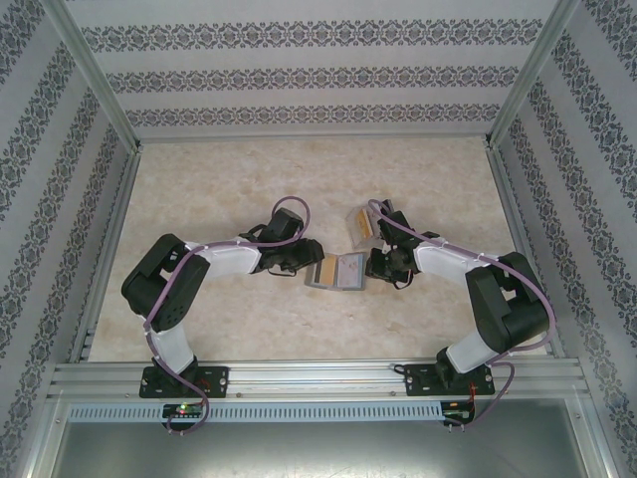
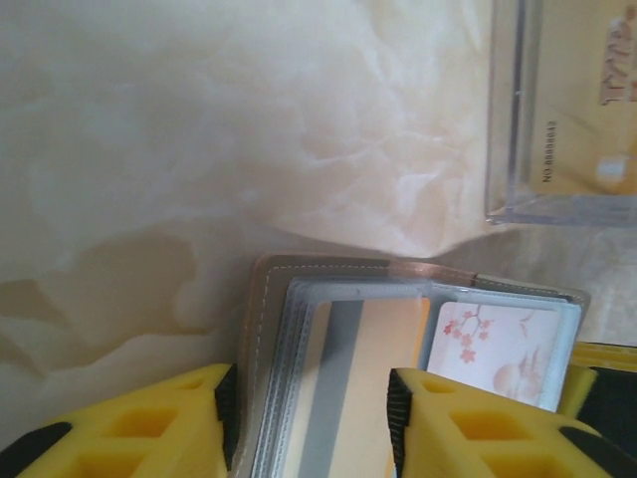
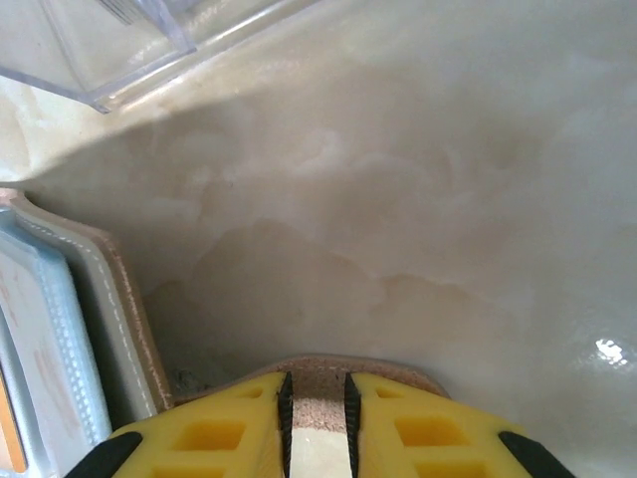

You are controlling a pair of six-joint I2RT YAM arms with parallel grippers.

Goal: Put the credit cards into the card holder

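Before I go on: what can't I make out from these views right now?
- Left wrist view: the gold card runs off the bottom edge between the left end effector fingers, so how far it is seated and whether it is gripped are unclear.
- Right wrist view: the right end effector straddles a card holder flap, and the bottom edge cuts off the rest.
- Top view: the card holder pockets are too small to read, and the wrists overhang its ends.
- Left wrist view: the clear box is cropped and its print is blurred.

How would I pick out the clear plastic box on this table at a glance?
Look at the middle of the marble-patterned table. Just beyond the open grey card holder lying there is the clear plastic box. Unlike the stitched holder, it is see-through with rigid walls.
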